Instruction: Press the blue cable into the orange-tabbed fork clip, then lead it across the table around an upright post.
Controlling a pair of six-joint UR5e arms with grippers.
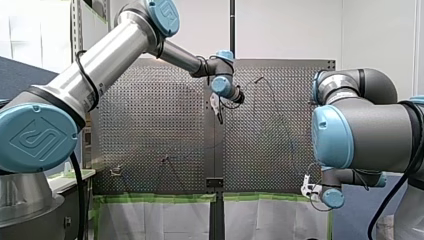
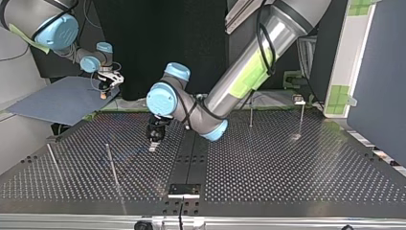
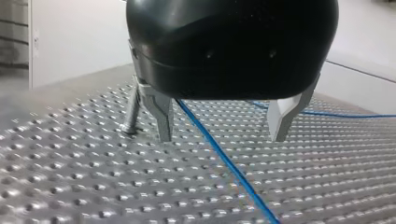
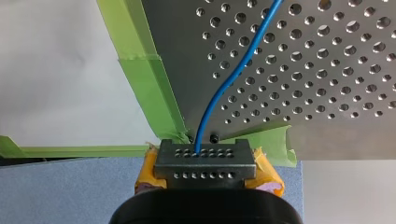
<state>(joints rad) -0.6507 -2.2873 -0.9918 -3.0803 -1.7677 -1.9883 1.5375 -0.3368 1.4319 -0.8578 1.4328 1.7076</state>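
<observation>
The blue cable lies on the perforated table and runs between the open metal fingers of my left gripper, which hangs just above it without touching. An upright post stands close beside one finger. In the top view my left gripper is left of the table's middle. My right gripper, with yellow pads, is shut on the cable's end just off the table's taped edge. A small clip stands at the top view's far right; its colour is unclear.
Thin upright posts stand about the table. Green tape lines the table's edge by my right gripper. A black bracket sits at the top view's near middle edge. A blue-grey board lies beyond the table's corner.
</observation>
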